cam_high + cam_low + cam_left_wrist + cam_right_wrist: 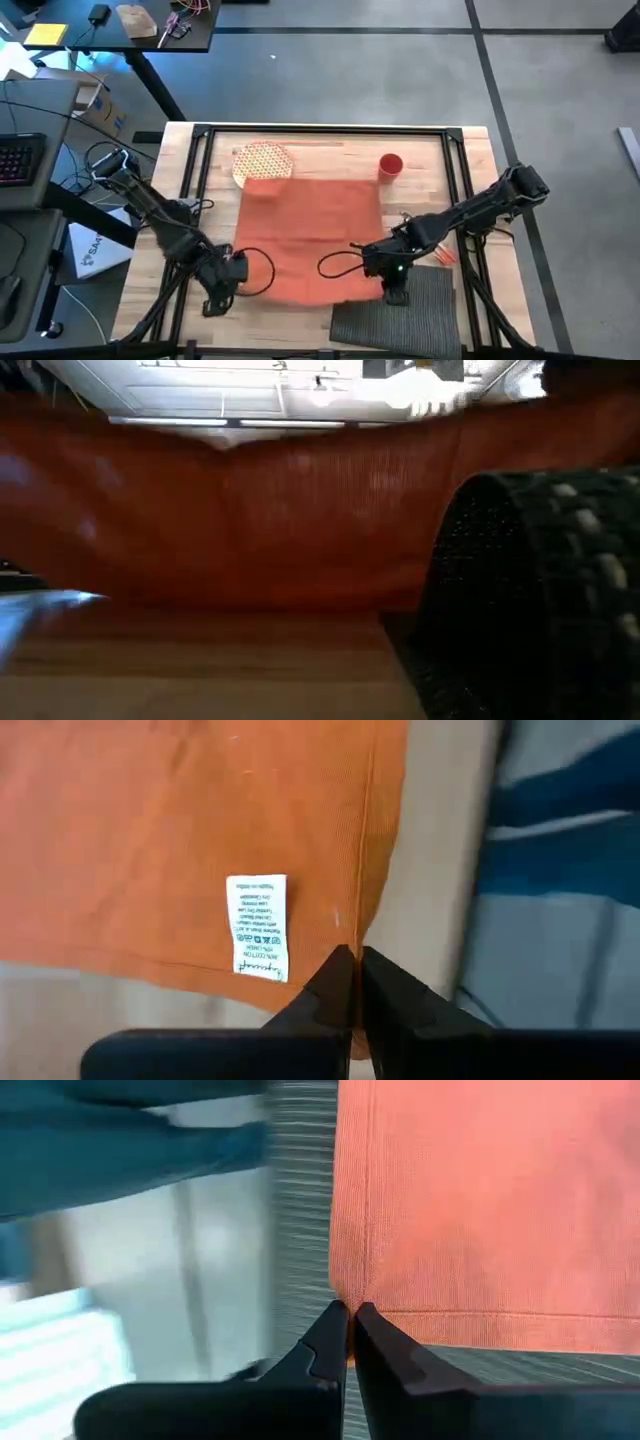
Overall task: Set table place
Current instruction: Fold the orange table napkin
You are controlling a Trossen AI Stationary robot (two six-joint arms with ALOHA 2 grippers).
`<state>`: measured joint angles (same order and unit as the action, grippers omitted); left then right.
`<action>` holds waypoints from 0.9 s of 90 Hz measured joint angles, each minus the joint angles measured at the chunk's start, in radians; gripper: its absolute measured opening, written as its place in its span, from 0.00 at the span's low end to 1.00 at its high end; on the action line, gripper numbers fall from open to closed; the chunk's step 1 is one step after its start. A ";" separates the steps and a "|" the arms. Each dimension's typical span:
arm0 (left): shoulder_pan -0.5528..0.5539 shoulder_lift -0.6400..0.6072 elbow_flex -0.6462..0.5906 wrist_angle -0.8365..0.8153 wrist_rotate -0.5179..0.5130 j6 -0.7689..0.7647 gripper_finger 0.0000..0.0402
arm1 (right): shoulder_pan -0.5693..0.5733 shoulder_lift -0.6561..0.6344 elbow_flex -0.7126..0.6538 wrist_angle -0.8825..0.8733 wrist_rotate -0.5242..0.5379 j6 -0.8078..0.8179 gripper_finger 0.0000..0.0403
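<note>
A large orange cloth (310, 235) is spread over the middle of the table (470, 150). Its far part lies on the wood and its near edge (230, 450) is raised and sags between my two grippers. My left gripper (228, 278) is shut on the near left corner. My right gripper (393, 290) is shut on the near right corner. The dark grey ribbed placemat (400, 318) lies at the near right, its far left corner under the cloth. In the low view the placemat (540, 580) humps up. My left gripper pinches the cloth's near left corner (350, 935) between its two fingers, beside the white care label (257, 927). The corner is held up off the wood. My right gripper pinches the cloth's near right corner (352, 1292) between its two fingers, at the hemmed edges, above the placemat (300, 1200).
A round red-patterned plate (262, 160) sits at the far left, its near edge under the cloth's far corner. A red cup (390, 166) stands at the far right. Black rails (320, 130) frame the table. A dark desk (120, 25) with clutter stands beyond.
</note>
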<state>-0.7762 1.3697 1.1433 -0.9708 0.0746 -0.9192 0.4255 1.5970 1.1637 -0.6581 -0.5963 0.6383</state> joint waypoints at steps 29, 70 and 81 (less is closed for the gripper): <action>0.004 -0.002 0.164 -0.370 -0.336 -0.128 0.00 | -0.119 -0.089 0.001 -0.090 0.150 0.132 0.00; 0.304 -0.002 -0.203 -0.286 -0.592 -0.108 0.00 | -0.437 -0.032 0.000 -0.324 0.552 0.111 0.00; 0.361 -0.002 -0.251 -0.223 -0.593 -0.065 0.00 | -0.457 -0.006 0.000 -0.323 0.590 0.105 0.00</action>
<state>-0.4157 1.3682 0.8925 -1.1942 -0.5186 -0.9840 -0.0312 1.5910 1.1633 -0.9810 -0.0060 0.7435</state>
